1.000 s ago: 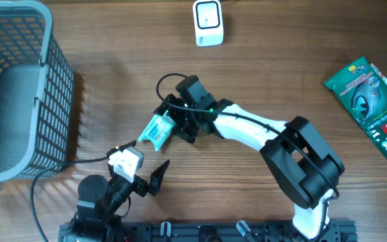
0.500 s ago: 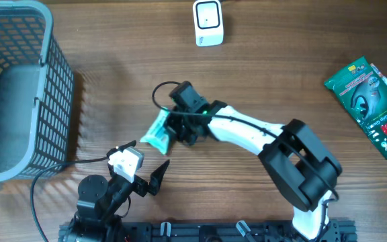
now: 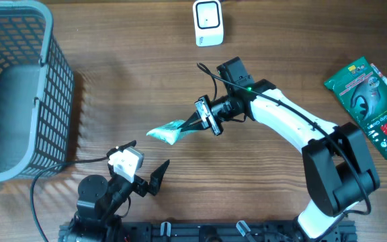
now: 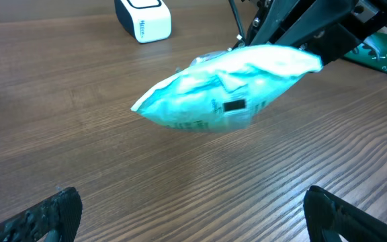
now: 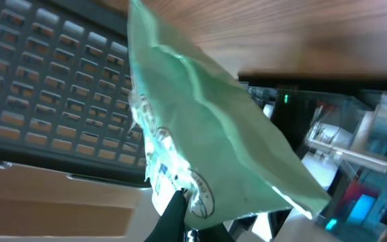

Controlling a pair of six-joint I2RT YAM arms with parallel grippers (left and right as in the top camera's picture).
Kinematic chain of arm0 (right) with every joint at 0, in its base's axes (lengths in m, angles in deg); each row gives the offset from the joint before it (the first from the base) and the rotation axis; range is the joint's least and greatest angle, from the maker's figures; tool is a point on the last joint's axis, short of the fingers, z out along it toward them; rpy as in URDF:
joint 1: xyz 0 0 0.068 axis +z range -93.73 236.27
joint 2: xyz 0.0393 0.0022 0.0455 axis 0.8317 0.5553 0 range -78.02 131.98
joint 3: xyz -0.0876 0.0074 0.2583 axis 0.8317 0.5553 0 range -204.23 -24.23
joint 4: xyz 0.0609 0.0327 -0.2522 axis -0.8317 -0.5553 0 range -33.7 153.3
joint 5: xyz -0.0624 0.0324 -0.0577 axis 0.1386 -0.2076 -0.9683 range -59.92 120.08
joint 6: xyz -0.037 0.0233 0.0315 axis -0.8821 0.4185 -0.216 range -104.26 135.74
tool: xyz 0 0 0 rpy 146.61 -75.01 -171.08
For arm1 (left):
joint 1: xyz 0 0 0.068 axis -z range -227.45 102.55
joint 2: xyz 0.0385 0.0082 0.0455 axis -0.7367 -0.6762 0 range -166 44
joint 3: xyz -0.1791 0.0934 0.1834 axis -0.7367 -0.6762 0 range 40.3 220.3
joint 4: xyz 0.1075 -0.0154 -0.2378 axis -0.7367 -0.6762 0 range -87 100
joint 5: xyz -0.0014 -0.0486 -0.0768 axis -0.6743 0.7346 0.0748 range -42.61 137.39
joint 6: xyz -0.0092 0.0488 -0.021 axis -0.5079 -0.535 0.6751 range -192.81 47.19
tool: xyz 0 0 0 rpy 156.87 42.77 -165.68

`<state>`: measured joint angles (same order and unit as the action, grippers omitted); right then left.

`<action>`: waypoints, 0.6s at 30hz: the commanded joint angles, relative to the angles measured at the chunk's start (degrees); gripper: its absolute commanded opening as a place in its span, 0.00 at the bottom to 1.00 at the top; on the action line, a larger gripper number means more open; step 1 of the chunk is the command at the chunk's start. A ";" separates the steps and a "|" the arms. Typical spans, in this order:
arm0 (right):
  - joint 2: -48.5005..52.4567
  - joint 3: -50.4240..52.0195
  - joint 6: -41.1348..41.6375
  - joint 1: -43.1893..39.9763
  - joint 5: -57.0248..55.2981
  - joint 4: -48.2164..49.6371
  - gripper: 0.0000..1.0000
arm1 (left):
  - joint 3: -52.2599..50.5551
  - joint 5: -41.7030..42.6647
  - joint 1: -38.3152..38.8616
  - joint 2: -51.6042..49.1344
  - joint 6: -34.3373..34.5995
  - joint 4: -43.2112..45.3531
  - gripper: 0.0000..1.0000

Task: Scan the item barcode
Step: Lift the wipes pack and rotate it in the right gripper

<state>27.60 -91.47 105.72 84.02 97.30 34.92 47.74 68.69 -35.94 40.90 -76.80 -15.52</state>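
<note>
While the brown wood-grain tabletop (image 3: 301, 40) spreads under everything, a grey plastic mesh basket (image 3: 52, 87) stands at its left edge. Next in bulk is the white-and-black right arm (image 3: 294, 124), reaching from the near right corner towards the middle. A green printed foil packet (image 3: 370, 104) lies flat near the right edge, well apart from the rest. At the middle, a teal plastic pouch (image 3: 166, 132) hangs off the wood (the left wrist view shows it clear of the surface), tilted with its free end towards the basket; a small black printed rectangle shows on the face turned to that camera. A white box-shaped barcode scanner (image 3: 208, 22) sits at the far edge, apart from the pouch. The right end effector (image 3: 195, 123) is clamped tight on the pouch's right end. The left end effector (image 3: 145, 160) waits near the front edge, its jaws spread fully wide with nothing between them, just in front of the pouch.
</note>
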 commanded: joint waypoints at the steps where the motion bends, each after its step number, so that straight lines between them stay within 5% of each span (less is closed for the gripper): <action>1: -1.38 -0.02 -24.41 -0.90 -14.10 7.30 0.04 | 0.07 0.04 -0.22 0.35 -0.11 -0.24 1.00; 4: -1.38 -0.02 -52.46 -1.38 -18.05 15.69 0.04 | 0.07 0.04 -0.22 0.35 -0.11 -0.24 1.00; 7: -1.38 -0.02 -65.83 -1.38 -14.97 17.44 0.05 | 0.07 0.04 -0.22 0.35 -0.09 -0.24 1.00; 18: -2.56 -0.02 -78.42 -1.70 -17.00 17.16 0.05 | 0.07 0.04 -0.22 0.35 -0.11 -0.24 1.00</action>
<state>27.38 -91.10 32.21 82.47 82.27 51.90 47.74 68.69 -35.94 40.90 -76.83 -15.52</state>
